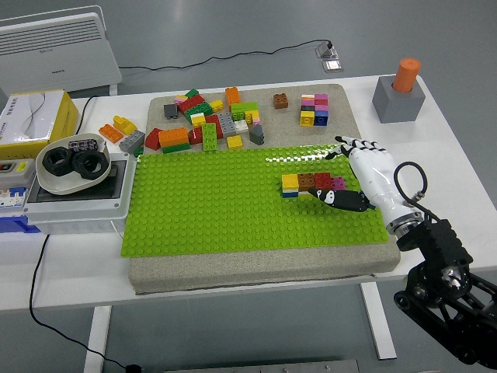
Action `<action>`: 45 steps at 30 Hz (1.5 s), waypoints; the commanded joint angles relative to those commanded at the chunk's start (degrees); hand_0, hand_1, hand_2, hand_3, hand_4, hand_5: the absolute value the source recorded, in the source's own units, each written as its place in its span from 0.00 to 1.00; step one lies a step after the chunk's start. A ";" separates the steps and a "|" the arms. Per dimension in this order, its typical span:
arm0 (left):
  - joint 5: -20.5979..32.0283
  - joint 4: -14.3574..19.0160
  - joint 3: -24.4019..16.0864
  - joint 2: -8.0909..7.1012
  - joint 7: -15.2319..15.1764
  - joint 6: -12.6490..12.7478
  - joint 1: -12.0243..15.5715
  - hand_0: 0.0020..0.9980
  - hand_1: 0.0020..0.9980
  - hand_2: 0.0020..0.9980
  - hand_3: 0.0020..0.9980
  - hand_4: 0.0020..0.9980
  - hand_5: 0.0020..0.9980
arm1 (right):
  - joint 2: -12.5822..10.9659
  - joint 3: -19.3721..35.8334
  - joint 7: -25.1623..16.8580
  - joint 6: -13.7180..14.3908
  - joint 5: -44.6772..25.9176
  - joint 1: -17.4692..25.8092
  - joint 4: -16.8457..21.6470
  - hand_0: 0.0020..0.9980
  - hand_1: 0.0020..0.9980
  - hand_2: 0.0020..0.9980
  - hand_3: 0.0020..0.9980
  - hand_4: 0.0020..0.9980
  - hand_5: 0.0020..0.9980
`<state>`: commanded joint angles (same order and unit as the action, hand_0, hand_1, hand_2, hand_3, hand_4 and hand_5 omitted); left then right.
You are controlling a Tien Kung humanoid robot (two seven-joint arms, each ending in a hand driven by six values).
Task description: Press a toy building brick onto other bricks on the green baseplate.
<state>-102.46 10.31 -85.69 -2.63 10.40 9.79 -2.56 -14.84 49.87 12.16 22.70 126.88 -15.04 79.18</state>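
The green baseplate (210, 210) lies on a beige pad in the middle of the table. A short row of bricks (309, 183) is pressed onto it right of centre: yellow, brown, red, and a pink one at the right end. My right hand (359, 167), white with black fingers, lies over the plate's right edge beside the row. Its fingers are stretched out and hold nothing. Its thumb (335, 199) points left just below the row's right end. No left arm shows.
A pile of loose bricks (210, 124) lies behind the plate, with a brown brick (280, 100) and a small pink-yellow stack (314, 109). A grey block with an orange cylinder (398, 97) stands back right. A grey box with a white bowl (74, 167) stands at the left.
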 joint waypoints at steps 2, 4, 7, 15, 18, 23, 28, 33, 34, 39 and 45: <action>0.08 0.00 0.06 -0.02 0.00 -0.05 0.05 0.69 0.53 0.43 0.53 0.42 0.27 | 0.35 -0.24 0.33 -0.13 -0.02 -0.28 -1.14 0.87 0.88 0.89 0.61 0.91 0.58; 0.10 0.00 0.11 -0.03 -0.01 -0.08 0.08 0.69 0.53 0.43 0.53 0.42 0.27 | 0.78 -0.59 0.61 -0.27 0.01 -0.65 -2.16 0.87 0.88 0.89 0.61 0.91 0.58; 0.20 0.00 0.20 -0.04 -0.03 -0.12 0.08 0.69 0.53 0.43 0.52 0.42 0.27 | 1.39 -1.40 1.03 -0.57 0.04 -1.35 -3.58 0.87 0.88 0.89 0.62 0.90 0.58; 0.36 0.00 0.02 -0.05 -0.21 0.00 -0.01 0.69 0.53 0.43 0.53 0.42 0.26 | 1.82 -3.23 1.36 -0.97 -0.69 -2.67 -5.21 0.87 0.88 0.89 0.62 0.90 0.59; 0.36 0.00 -0.02 -0.05 -0.24 0.04 -0.03 0.69 0.53 0.43 0.53 0.42 0.26 | 2.04 -3.83 1.43 -1.06 -1.00 -3.17 -5.82 0.87 0.88 0.89 0.62 0.90 0.59; 0.27 0.00 -0.05 -0.06 -0.23 0.04 -0.06 0.69 0.53 0.43 0.52 0.42 0.26 | 2.61 -4.48 1.58 -1.31 -1.16 -3.91 -7.19 0.87 0.88 0.89 0.62 0.91 0.60; 0.40 0.00 0.02 -0.05 -0.23 0.07 -0.07 0.69 0.53 0.43 0.53 0.42 0.26 | 2.94 -4.57 1.64 -1.57 -1.30 -4.15 -8.25 0.87 0.89 0.89 0.62 0.90 0.60; 0.42 0.00 0.04 -0.06 -0.22 0.09 -0.09 0.69 0.53 0.43 0.53 0.42 0.26 | 3.05 -4.61 1.60 -1.76 -1.24 -4.23 -8.58 0.87 0.89 0.89 0.63 0.90 0.61; 0.40 0.00 0.05 -0.06 -0.22 0.08 -0.09 0.69 0.53 0.43 0.53 0.42 0.26 | 3.06 -4.64 1.60 -1.79 -1.24 -4.23 -8.60 0.87 0.89 0.89 0.63 0.90 0.61; 0.42 0.00 0.11 -0.06 -0.20 0.08 -0.09 0.69 0.53 0.43 0.53 0.42 0.26 | 3.09 -4.81 1.56 -1.88 -1.36 -4.28 -8.82 0.87 0.89 0.89 0.63 0.90 0.61; 0.47 0.00 0.16 -0.06 -0.20 0.09 -0.09 0.69 0.53 0.43 0.53 0.42 0.26 | 3.26 -5.06 1.42 -1.99 -1.56 -4.42 -9.49 0.87 0.89 0.89 0.63 0.90 0.61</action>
<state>-102.00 10.31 -85.53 -2.69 10.20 9.88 -2.65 -11.58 44.81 13.58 20.70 125.31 -19.46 69.69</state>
